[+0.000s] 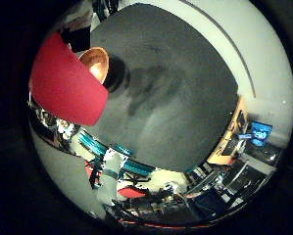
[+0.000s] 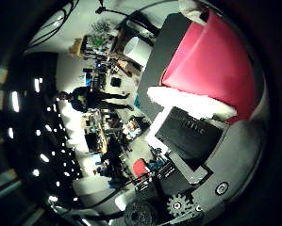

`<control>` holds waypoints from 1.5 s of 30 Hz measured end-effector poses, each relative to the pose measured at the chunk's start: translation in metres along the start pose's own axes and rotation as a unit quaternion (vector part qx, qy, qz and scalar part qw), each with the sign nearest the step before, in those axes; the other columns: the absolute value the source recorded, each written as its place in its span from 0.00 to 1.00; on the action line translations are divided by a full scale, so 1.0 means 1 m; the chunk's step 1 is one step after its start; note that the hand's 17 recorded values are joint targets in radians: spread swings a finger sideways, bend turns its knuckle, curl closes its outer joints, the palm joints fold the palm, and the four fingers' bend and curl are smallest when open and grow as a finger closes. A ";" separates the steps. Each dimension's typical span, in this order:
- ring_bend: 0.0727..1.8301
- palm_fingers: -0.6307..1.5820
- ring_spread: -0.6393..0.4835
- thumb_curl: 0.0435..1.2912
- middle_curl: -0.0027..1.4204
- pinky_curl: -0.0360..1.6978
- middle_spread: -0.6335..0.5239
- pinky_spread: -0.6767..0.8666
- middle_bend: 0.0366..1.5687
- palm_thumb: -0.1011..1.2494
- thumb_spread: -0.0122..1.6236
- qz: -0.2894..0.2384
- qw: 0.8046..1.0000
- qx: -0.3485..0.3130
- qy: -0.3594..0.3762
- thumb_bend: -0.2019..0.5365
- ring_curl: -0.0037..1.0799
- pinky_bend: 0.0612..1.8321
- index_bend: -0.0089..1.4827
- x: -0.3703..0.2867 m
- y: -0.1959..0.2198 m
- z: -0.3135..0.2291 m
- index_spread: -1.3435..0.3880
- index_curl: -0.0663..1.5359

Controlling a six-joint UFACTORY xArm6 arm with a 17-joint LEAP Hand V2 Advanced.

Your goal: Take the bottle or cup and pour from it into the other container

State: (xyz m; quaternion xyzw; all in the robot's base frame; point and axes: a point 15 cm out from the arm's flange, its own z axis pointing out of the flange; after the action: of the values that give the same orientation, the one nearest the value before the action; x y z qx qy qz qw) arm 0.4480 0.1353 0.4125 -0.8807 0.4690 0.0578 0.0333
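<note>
Dark grey mat (image 1: 175,98) under me, mostly bare; its edges show on several sides with pale tabletop (image 1: 263,58) beyond, so plenty of open surface past the bowl. Room clutter sits well off the table: a lit blue screen (image 1: 260,132) on a wooden desk (image 1: 229,142), teal rails (image 1: 107,149) below the mat edge.

Red cup (image 1: 67,83) is right against my palm, filling a big part of both views. In the little finger side view it reads as tilted, its far end next to the copper-coloured bowl (image 1: 96,63) on the mat. The bowl's rim sits just beside the cup, and I can't tell if they touch. The bowl's inside looks shiny orange and throws a dark shadow onto the mat beside it. Nothing else on the mat near the two.

My right hand (image 2: 197,141): the thumb side view shows white and black finger parts (image 2: 192,106) lying across the red cup wall, pressed on it, with a gear and dark body parts closer to the camera. I read that as fingers wrapped round the cup, holding it above the mat.
</note>
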 end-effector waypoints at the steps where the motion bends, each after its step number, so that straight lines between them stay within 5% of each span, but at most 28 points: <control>1: 0.65 0.76 0.33 0.48 0.69 0.52 0.27 0.21 0.53 0.72 0.44 0.002 1.000 -0.007 0.014 0.23 0.63 0.57 0.17 -0.002 -0.002 0.003 0.41 0.76; 17: 0.64 0.78 0.34 0.48 0.69 0.52 0.27 0.20 0.53 0.71 0.42 -0.061 0.973 -0.045 0.220 0.23 0.63 0.57 0.19 -0.043 -0.036 0.017 0.41 0.75; 32: 0.65 0.79 0.33 0.49 0.67 0.49 0.27 0.21 0.55 0.71 0.40 -0.152 0.903 -0.073 0.395 0.23 0.61 0.59 0.21 -0.090 -0.063 0.018 0.41 0.74; 45: 0.66 0.78 0.33 0.49 0.66 0.48 0.27 0.22 0.56 0.70 0.40 -0.202 0.824 -0.123 0.514 0.23 0.60 0.61 0.21 -0.109 -0.065 0.001 0.42 0.74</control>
State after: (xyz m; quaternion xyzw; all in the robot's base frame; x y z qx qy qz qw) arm 0.4418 0.2616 0.4262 -0.8545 0.2190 -0.3545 -0.3102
